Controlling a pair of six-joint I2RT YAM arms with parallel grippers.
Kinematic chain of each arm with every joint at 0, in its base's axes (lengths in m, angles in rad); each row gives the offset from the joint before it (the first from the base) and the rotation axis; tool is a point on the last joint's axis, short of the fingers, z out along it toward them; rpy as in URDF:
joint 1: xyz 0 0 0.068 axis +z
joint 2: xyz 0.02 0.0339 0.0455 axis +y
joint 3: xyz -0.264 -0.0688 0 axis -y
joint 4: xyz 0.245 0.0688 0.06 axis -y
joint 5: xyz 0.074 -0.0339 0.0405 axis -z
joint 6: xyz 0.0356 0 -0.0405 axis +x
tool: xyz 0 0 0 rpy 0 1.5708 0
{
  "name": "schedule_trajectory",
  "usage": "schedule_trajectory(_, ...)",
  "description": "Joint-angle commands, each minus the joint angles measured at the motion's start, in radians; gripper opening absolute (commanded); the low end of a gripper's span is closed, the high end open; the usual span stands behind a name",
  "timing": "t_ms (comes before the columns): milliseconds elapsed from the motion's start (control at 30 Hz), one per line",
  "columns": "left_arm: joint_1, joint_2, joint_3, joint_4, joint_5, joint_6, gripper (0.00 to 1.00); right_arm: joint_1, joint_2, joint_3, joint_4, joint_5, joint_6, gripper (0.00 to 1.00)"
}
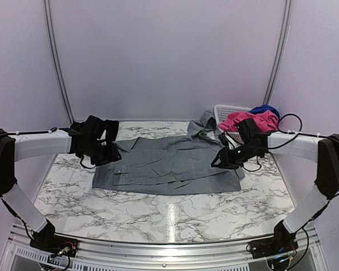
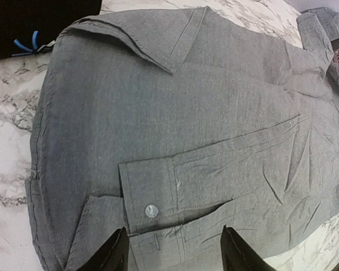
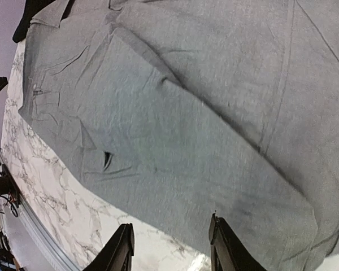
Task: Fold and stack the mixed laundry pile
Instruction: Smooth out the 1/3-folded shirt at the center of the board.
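A grey garment (image 1: pixel 169 166) lies spread flat across the middle of the marble table, partly folded, with a buttoned cuff (image 2: pixel 150 197) on top. My left gripper (image 1: pixel 110 153) hovers over its left edge, open and holding nothing (image 2: pixel 175 251). Over the garment's right front edge, my right gripper (image 1: pixel 217 161) is also open with nothing between its fingers (image 3: pixel 169 248). A bright pink piece (image 1: pixel 246 119) and a dark blue piece (image 1: pixel 264 108) sit heaped in the basket at the back right. A black cloth (image 2: pixel 34 22) lies beyond the grey garment's far left corner.
The white lattice basket (image 1: pixel 225 110) stands at the back right, and one end of the grey garment (image 1: pixel 206 119) rises against it. Bare marble table (image 1: pixel 158 217) runs in front of the garment to the near metal rail (image 1: pixel 169 251).
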Motion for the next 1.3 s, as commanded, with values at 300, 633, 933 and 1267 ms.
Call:
schedule_trajectory(300, -0.008, 0.171, -0.088, -0.072, 0.029, -0.064, 0.37, 0.004, 0.262, 0.055, 0.061, 0.043, 0.006, 0.38)
schedule_trajectory(633, -0.156, -0.239, -0.499, -0.161, 0.075, -0.325, 0.36, 0.137, -0.106, -0.372, 0.031, -0.028, 0.192, 0.39)
schedule_trajectory(933, -0.188, -0.553, -0.442, -0.251, -0.001, -0.325, 0.46, 0.149, -0.309, -0.233, -0.071, 0.041, 0.190, 0.43)
schedule_trajectory(1267, -0.188, -0.121, -0.216, -0.161, -0.021, -0.164, 0.46, 0.133, 0.051, -0.104, 0.085, 0.036, 0.112, 0.38)
